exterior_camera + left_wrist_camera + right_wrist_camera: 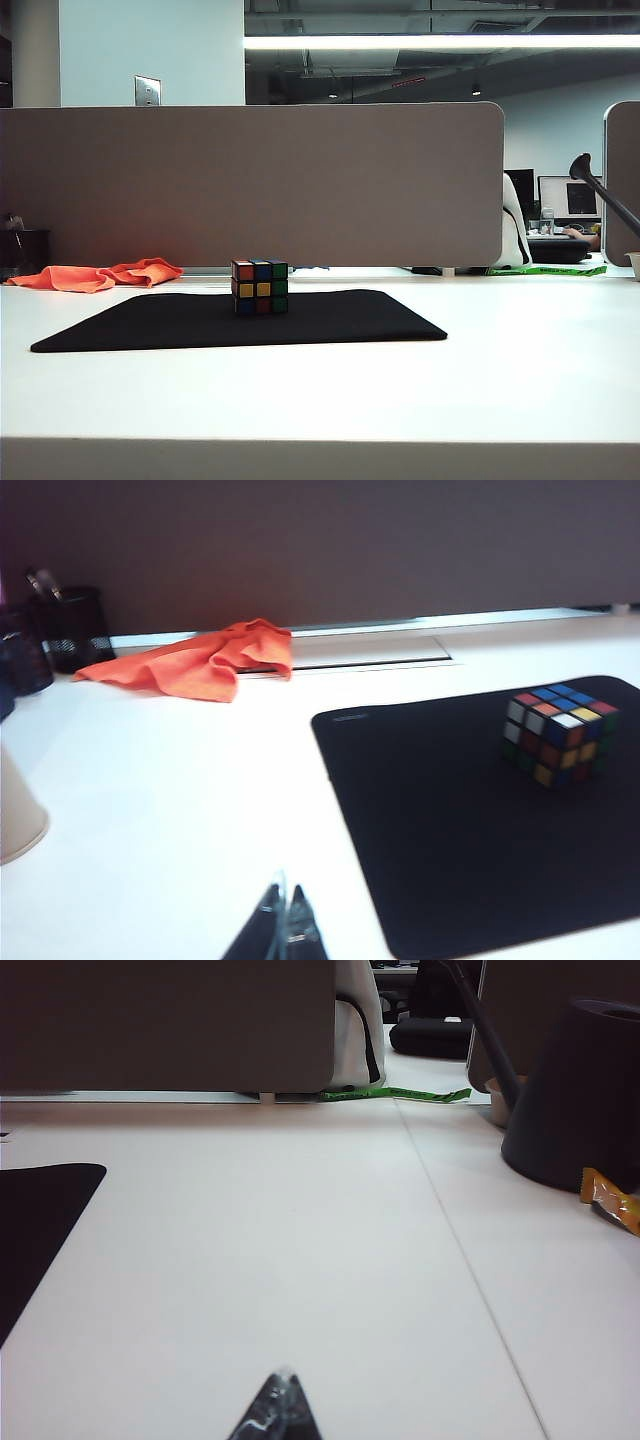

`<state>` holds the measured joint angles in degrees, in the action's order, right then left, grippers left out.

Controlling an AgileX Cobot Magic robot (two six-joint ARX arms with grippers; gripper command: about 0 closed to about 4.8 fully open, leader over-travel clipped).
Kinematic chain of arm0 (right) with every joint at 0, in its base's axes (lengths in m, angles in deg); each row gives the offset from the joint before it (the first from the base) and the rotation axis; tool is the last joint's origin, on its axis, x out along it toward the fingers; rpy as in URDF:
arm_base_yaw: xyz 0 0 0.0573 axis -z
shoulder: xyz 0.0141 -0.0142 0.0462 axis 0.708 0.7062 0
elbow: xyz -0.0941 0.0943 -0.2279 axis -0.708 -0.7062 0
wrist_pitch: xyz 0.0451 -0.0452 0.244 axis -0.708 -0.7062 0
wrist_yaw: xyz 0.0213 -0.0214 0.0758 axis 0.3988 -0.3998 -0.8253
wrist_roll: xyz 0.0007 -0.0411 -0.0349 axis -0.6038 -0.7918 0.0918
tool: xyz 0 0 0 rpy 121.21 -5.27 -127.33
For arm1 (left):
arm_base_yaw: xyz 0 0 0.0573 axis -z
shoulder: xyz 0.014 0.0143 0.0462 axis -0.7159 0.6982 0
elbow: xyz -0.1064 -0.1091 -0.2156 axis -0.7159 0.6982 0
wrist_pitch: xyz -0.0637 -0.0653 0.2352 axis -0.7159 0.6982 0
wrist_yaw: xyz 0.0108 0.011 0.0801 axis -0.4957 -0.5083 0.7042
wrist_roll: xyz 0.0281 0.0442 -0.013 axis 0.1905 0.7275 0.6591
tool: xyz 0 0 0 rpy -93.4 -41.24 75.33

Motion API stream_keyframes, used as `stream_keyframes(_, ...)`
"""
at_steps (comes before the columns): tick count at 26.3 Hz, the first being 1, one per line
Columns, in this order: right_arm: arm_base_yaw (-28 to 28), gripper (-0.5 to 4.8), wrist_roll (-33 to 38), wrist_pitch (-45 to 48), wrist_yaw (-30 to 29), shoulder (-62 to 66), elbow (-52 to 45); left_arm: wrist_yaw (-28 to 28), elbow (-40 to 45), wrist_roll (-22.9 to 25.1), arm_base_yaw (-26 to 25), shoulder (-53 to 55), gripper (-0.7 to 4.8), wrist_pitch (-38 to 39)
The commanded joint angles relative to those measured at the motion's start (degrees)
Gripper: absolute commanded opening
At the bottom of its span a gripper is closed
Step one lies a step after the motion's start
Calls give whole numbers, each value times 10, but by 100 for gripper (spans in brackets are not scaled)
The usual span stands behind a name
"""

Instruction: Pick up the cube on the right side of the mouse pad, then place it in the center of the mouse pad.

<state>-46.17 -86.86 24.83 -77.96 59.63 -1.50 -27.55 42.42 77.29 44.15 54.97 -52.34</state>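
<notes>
Our left arm's black two-finger gripper (283,927) hangs low with fingertips pressed together, holding nothing; our right arm's black two-finger gripper (279,1410) likewise sits shut and empty.

The cube (260,287) has a black frame carrying a grid of small square stickers: red, blue and green along its upper row in the exterior view, yellow and orange beneath, and white ones on the face the left wrist view shows. The mouse pad (240,318) under the cube is plain matte black, with no pattern. The worktop (400,390) around the mouse pad is white. Behind the mouse pad lies a crumpled orange cloth (98,275), and behind that stands a grey-brown divider panel (250,180). The left gripper (280,930) and right gripper (277,1415) both show dark, glossy fingers pressed together.
</notes>
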Motion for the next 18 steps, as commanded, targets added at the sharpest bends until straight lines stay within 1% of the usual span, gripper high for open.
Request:
stream_keyframes(1, 0, -1, 1, 11, -15, 0, -1, 10, -1, -8, 0, 1, -6, -3)
stream_keyframes(4, -1, -1, 1, 11, -16, 0, -1, 10, -1, -13, 0, 1, -6, -4)
stream_keyframes(6, -1, -1, 1, 11, -15, 0, -1, 21, -1, -18, -2, 1, -6, -9)
stream_keyframes(8, -1, -1, 1, 11, -14, 0, -1, 64, -1, -21, -2, 1, -6, -14)
stream_keyframes(10, -1, -1, 1, 11, -13, 0, 0, 88, -1, -34, -2, 1, -6, -22)
stream_keyframes(16, -1, -1, 1, 11, -14, 0, -1, 78, -1, -33, -2, 1, -6, -28)
stream_keyframes(18, -1, -1, 1, 11, -14, 0, -1, 52, -2, -26, -2, 1, -6, -28)
